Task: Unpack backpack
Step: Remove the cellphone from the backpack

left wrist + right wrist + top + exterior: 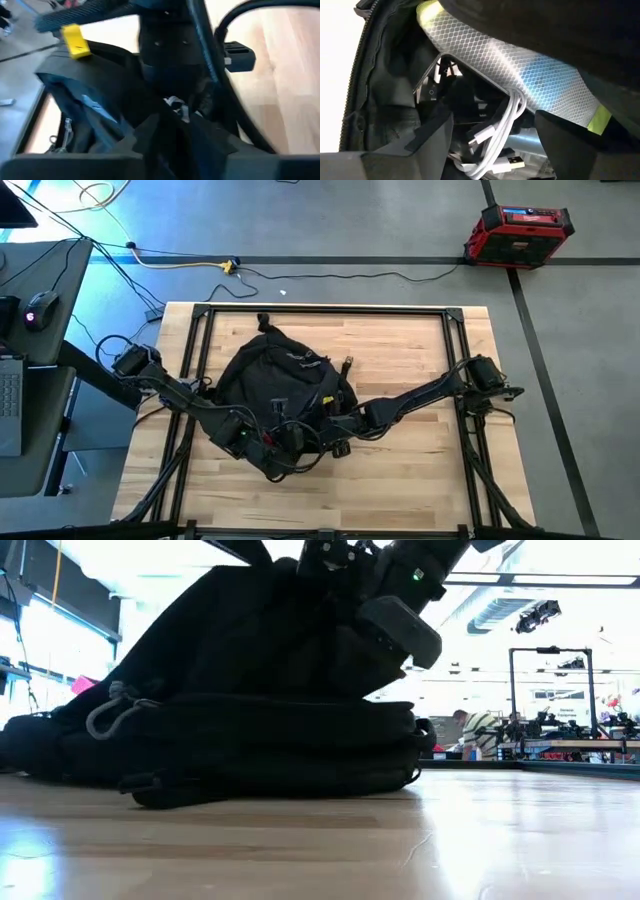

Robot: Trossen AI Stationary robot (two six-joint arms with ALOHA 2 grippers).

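Both hands work at the large black fabric backpack (275, 380): right hand (492, 135) spread inside, white cables (495, 135) between its fingers; left hand (262, 442) beside it, grip unclear.

hidden: left tool (262, 442) fingertips behind the large black fabric backpack (275, 385) | blurred: left wrist view, tool state unclear | cut off: white cable bundle (495, 137) between right tool (492, 135) fingers

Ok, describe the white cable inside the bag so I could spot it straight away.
Start at the large black fabric backpack lying mid-table, with the right gripper reaching into its unzipped opening. Inside, between the gripper's dark fingers, lies a looped bundle of white cable with a metal USB plug, the only white thing beneath the silver reflective honeycomb fabric.
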